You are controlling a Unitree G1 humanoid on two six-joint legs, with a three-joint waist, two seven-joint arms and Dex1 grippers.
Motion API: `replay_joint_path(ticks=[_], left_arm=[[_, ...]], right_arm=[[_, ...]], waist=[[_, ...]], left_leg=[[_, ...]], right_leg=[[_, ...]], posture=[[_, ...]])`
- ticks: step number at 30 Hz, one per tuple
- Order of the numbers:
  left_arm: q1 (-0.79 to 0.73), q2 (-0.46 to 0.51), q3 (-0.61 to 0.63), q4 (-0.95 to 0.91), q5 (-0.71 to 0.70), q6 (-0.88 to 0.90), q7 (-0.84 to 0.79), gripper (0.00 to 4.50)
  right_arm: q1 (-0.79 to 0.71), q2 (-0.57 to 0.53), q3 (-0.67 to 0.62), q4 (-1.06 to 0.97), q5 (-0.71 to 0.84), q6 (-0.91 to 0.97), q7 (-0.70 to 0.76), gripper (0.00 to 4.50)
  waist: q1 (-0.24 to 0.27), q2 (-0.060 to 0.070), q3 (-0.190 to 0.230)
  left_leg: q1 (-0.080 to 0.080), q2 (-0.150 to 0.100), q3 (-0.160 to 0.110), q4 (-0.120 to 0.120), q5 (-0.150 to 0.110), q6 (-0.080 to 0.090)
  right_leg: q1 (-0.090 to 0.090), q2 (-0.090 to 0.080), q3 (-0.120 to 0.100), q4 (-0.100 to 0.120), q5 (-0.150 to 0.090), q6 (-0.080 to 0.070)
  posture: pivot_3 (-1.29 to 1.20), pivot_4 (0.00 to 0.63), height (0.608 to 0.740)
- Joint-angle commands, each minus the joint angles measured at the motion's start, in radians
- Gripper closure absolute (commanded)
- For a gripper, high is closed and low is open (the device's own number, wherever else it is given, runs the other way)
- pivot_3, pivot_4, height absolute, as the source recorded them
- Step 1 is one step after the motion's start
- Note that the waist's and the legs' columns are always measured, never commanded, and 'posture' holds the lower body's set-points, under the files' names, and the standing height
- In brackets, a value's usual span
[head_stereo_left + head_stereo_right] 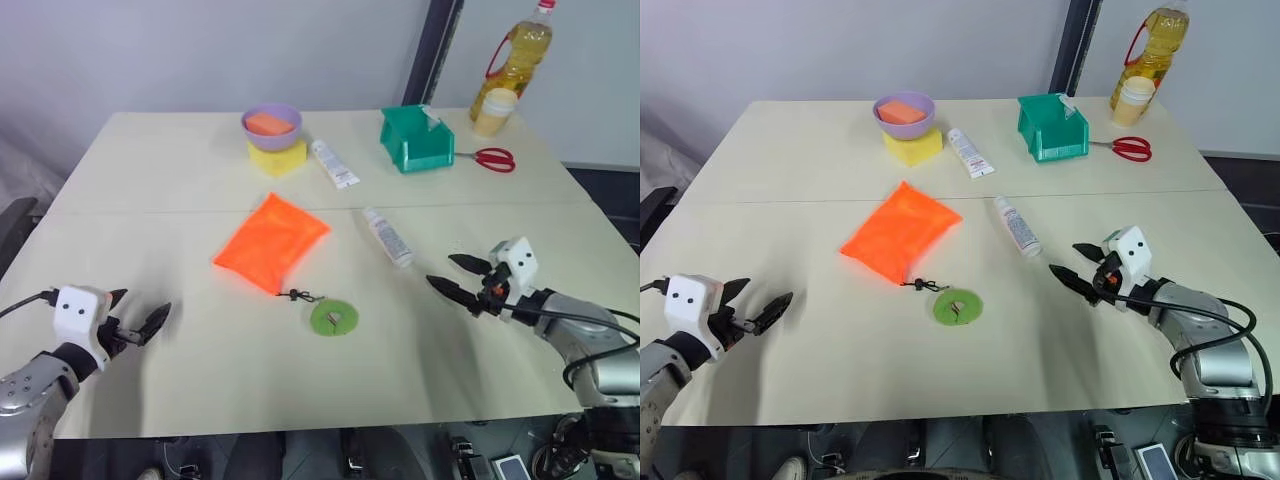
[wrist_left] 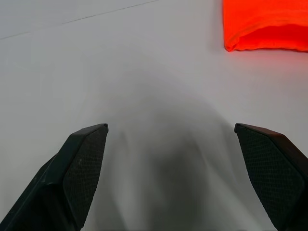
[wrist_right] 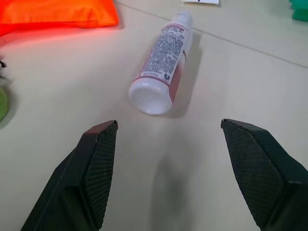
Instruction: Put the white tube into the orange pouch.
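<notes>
Right wrist view: my right gripper, jaws apart, faces the slim white printed tube lying beside the neon-orange fabric pouch. My left gripper hovers, jaws apart. Reaching is in hand; next I must straddle and pinch the tube.

Bare cream desk lies open across the lower frame. Centre frame, the slim white printed tube has clear room on all sides; the neon-orange fabric pouch and its green disc sit left, seemingly apart.
</notes>
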Motion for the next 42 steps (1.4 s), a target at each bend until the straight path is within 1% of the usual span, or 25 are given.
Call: replay_joint_path(ticks=[1,7,11,14,20,26,32,37,42], left_arm=[[-0.016,0.009,0.027,-0.026,-0.009,-0.003,0.000,0.00],[-0.034,0.014,0.013,-0.025,0.007,0.003,0.004,0.00],[-0.054,0.012,0.001,-0.028,0.037,-0.036,0.006,0.00],[-0.079,0.015,-0.038,-0.036,0.083,-0.097,-0.002,0.00],[-0.123,0.061,-0.137,0.015,0.237,-0.261,-0.030,0.00],[-0.275,0.081,-0.270,0.128,0.406,-0.488,-0.012,0.00],[-0.425,0.102,-0.390,0.305,0.531,-0.675,-0.023,0.00],[-0.508,0.100,-0.452,0.408,0.553,-0.757,-0.044,0.00],[-0.530,0.100,-0.460,0.444,0.519,-0.785,-0.075,0.00]], right_arm=[[0.002,-0.005,-0.024,-0.026,0.010,-0.017,0.004,0.95],[-0.002,0.003,-0.016,-0.039,0.010,-0.011,-0.009,0.95],[-0.018,0.013,0.000,-0.051,0.011,-0.002,-0.021,0.95],[-0.032,0.016,0.008,-0.081,0.023,0.026,-0.027,0.95],[-0.026,0.023,0.025,-0.167,0.043,0.066,-0.040,0.95],[-0.027,0.072,0.075,-0.263,0.056,0.109,-0.079,0.95],[-0.039,0.104,0.110,-0.299,0.063,0.132,-0.107,0.95],[-0.042,0.110,0.113,-0.307,0.063,0.134,-0.117,0.95],[-0.035,0.111,0.107,-0.314,0.065,0.132,-0.125,0.95]], waist=[[0.000,0.000,0.000],[0.000,0.000,0.000],[0.000,0.000,0.000],[0.000,0.000,0.000],[0.001,0.000,0.000],[0.002,0.000,0.000],[0.000,0.000,0.000],[0.000,0.000,0.000],[-0.001,0.000,0.000]], left_leg=[[0.000,0.000,0.000,0.000,0.000,0.000],[0.000,0.000,0.000,0.000,0.000,0.000],[0.000,0.000,0.001,0.000,0.000,0.000],[0.000,0.000,0.001,0.000,0.000,0.000],[-0.001,0.000,0.001,0.000,0.000,0.000],[-0.001,0.000,0.003,0.000,0.000,0.000],[-0.002,-0.001,0.007,-0.001,0.000,0.000],[-0.002,-0.002,0.009,-0.001,0.000,0.000],[-0.002,-0.001,0.010,-0.001,0.000,0.000]], right_leg=[[0.000,0.000,0.000,0.000,0.000,0.000],[0.000,0.000,0.000,0.000,0.000,0.000],[0.000,0.000,0.001,0.000,0.000,0.000],[-0.001,0.000,0.001,0.000,0.000,0.000],[-0.002,0.000,0.001,0.000,0.000,0.000],[-0.002,0.000,0.002,0.000,0.000,0.000],[-0.004,0.000,0.002,0.000,0.002,0.003],[-0.005,0.001,0.003,0.000,0.003,0.005],[-0.005,0.001,0.004,0.000,0.004,0.006]], posture=[[0.00,0.150,0.731],[0.00,0.150,0.731],[0.00,0.150,0.731],[0.00,0.150,0.731],[0.00,0.150,0.731],[0.00,0.150,0.731],[0.00,0.150,0.731],[0.00,0.150,0.731],[0.00,0.150,0.731]])
